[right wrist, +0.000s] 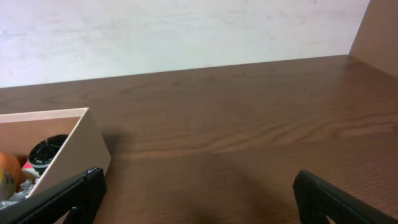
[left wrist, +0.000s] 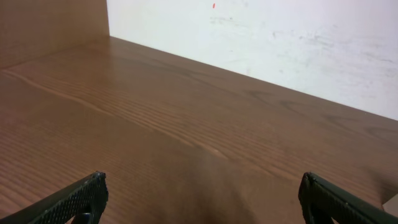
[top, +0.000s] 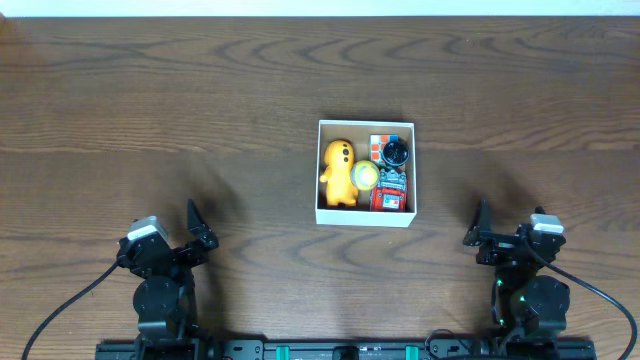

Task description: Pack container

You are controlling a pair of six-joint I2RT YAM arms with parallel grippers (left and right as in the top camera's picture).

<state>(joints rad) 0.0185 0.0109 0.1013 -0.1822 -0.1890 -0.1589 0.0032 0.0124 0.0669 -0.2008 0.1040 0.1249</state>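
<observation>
**Mia:** Where is the container (top: 363, 217)?

**Ben:** It sits on the counter (top: 200, 120), near the middle and a bit to the right. It is white outside and brown inside.

**Mia:** What is in it?

**Ben:** A yellow toy (top: 338, 170) lies on the left side. A little ball (top: 364, 176) touches it. At the back right is a cube (top: 378, 148), with a round black thing (top: 397, 152) just beside it. A red pack (top: 390, 190) lies at the front right.

**Mia:** How many is that?

**Ben:** One of each, so five things in one container.

**Mia:** And the grippers?

**Ben:** There are two. The left gripper (top: 200, 230) and the right gripper (top: 477, 228) are both raised by the front of the counter, well apart from the container. Each one is wide open and has hold of nothing.
</observation>
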